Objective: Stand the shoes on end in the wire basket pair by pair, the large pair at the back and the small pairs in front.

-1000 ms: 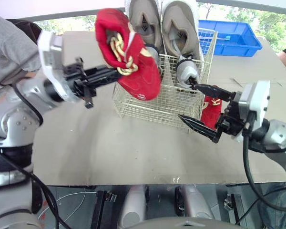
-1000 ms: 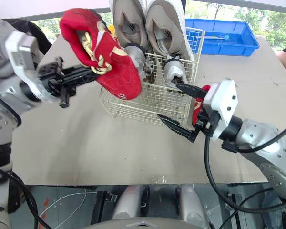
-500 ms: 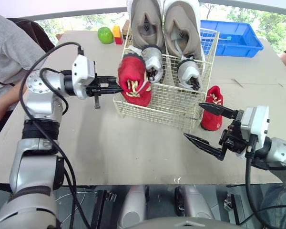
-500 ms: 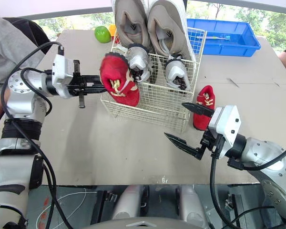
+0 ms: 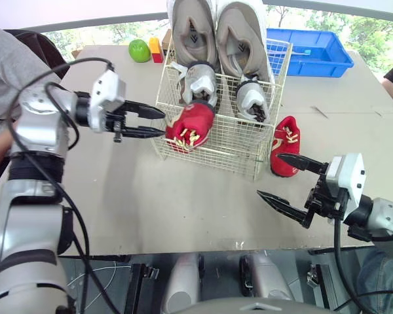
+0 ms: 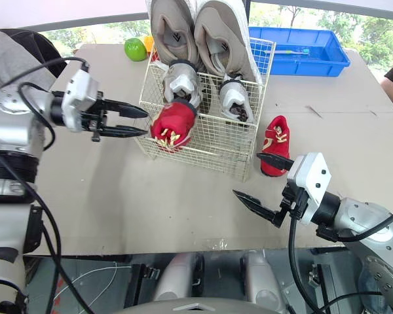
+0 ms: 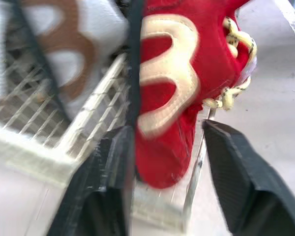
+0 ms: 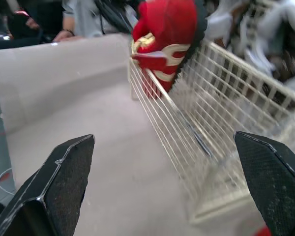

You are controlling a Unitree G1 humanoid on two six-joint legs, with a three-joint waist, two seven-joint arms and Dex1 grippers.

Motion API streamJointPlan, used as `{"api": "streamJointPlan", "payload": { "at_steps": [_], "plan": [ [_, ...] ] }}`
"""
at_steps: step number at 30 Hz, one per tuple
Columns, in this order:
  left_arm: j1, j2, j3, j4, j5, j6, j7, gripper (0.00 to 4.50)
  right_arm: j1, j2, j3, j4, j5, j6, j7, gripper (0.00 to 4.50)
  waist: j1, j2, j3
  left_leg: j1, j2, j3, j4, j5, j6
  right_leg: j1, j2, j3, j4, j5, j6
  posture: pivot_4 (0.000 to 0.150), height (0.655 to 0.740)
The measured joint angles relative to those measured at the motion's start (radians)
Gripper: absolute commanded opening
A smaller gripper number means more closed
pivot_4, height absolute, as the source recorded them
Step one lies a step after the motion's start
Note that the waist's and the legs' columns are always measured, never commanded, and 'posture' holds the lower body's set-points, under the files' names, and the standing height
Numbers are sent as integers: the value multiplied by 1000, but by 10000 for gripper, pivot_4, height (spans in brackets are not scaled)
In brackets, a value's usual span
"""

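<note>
While the left gripper (image 5: 162, 123) hovers with its fingers apart just beside it, one red shoe (image 5: 191, 125) sits in the front corner of the wire basket (image 5: 213, 152), at centre frame. The other red shoe (image 5: 285, 147) stands on the surface (image 5: 150, 203) outside the basket, near the right gripper (image 5: 268, 174), spread wide at lower right.

Head stereo pair looks down over the bench (image 5: 150, 196); both wrist cameras, closer in, share the wire basket (image 5: 229, 149).
</note>
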Motion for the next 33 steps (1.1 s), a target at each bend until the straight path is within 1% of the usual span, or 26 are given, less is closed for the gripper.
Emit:
{"api": "streamJointPlan", "payload": {
  "at_steps": [4, 5, 7, 8, 9, 10, 13, 16, 19, 21, 24, 27, 29, 30, 31, 32, 33],
  "plan": [
    [70, 44, 95, -166, -86, 191, 28, 24289, -10, -12, -56, 48, 15, 41, -13, 44131, 2, 0, 0, 0, 0, -1, 0, 0, 0, 0, -2, 0, 0, 0, 0, 1500, 7400],
    [101, 52, 121, -229, -121, 250, 50, 24289, -16, -18, -65, 57, 12, 46, -14, 44131, 2, 0, 0, -1, 0, -2, 0, 0, 0, 0, -2, 0, 0, 0, 0, 1500, 7400],
    [203, 41, 185, -417, -195, 353, 129, 24289, -46, -42, -78, 93, -9, 67, -18, 44131, 0, 0, 0, 0, 1, -4, 0, 0, 0, 0, -3, 1, 0, 0, 0, 1500, 7400],
    [218, 35, 187, -446, -199, 357, 144, 24289, -53, -43, -80, 101, -10, 71, -19, 44131, 3, 0, 0, 0, 0, -4, 0, 0, 0, 0, -3, 0, 0, 0, 0, 1500, 7400],
    [242, 21, 192, -487, -187, 339, 184, 24289, -71, -44, -79, 114, -12, 77, -15, 44131, 4, 0, 0, 0, -1, -4, 1, 0, 0, 0, -3, 0, 0, 0, 0, 1500, 7400],
    [280, -3, 189, -542, -139, 284, 241, 24289, -98, -47, -72, 125, -16, 79, 0, 44131, 5, 0, 0, 1, -2, -4, 1, 0, 0, 0, -3, 1, 0, 0, 0, 1500, 7400],
    [316, -21, 176, -586, -89, 234, 294, 24289, -119, -56, -62, 124, -19, 79, 29, 44131, 6, 0, 0, 0, -1, -1, 1, 0, 0, 0, -2, 0, 0, 0, 0, 1500, 7400],
    [323, -51, 179, -641, -83, 284, 390, 24289, -123, -58, -47, 117, -28, 63, 72, 44131, 8, 0, 0, 0, -1, -2, 1, 0, 0, 0, -2, 0, 0, 0, 0, 1500, 7400],
    [364, -100, 174, -710, -76, 326, 492, 24289, -133, -56, -56, 38, 59, 24, 158, 44131, 6, 0, 0, 0, -1, -5, 0, 0, 0, 0, -2, 1, 0, 0, 1, 1500, 7400],
    [374, -124, 158, -727, -70, 337, 532, 24289, -145, -58, -56, 1, 77, 11, 181, 44131, 6, 0, 0, 0, -1, -5, 0, 0, 0, 0, -2, 0, 0, 0, 1, 1500, 7400],
    [372, -130, 132, -751, -37, 342, 581, 24289, -132, -63, -54, -7, 69, 1, 195, 44131, 10, 0, 0, 1, -2, -5, 1, 0, 0, 2, -2, 0, 0, 0, 0, 1500, 7400],
    [369, -132, 98, -755, 12, 326, 616, 24289, -98, -62, -53, -5, 46, -8, 204, 44131, 15, 0, 0, 7, -2, -3, 1, 0, 0, 8, -2, 0, -2, 0, 0, 1500, 7400],
    [373, -162, 97, -768, 20, 338, 655, 24289, -80, -58, -53, -3, 34, -14, 206, 44131, 20, 0, 0, 14, -2, -2, -1, 0, 0, 15, -3, 0, -3, -1, 0, 1500, 7400],
    [378, -168, 97, -772, 23, 343, 670, 18849, -76, -56, -53, -3, 32, -18, 206, 44131, 20, 0, 0, 15, -2, -2, -1, 0, 0, 16, -3, 0, -3, -1, 0, 1500, 7400],
    [384, -170, 97, -775, 34, 341, 687, 15010, -67, -53, -53, -3, 30, -25, 206, 44131, 21, 0, 0, 15, -1, -2, -1, 0, 0, 16, -3, 1, -3, -1, 0, 1500, 7400],
    [390, -171, 99, -779, 40, 339, 701, 9965, -59, -49, -53, -4, 27, -28, 206, 44131, 22, 0, 0, 16, -1, -2, -1, 0, 0, 16, -3, 1, -3, -1, 0, 1500, 7400],
    [396, -174, 104, -789, 41, 337, 717, 5957, -50, -46, -53, -4, 25, -30, 206, 44131, 22, 0, 0, 16, -1, -2, -1, 0, 0, 16, -3, 1, -3, 0, 0, 1500, 7400]
  ]
}}
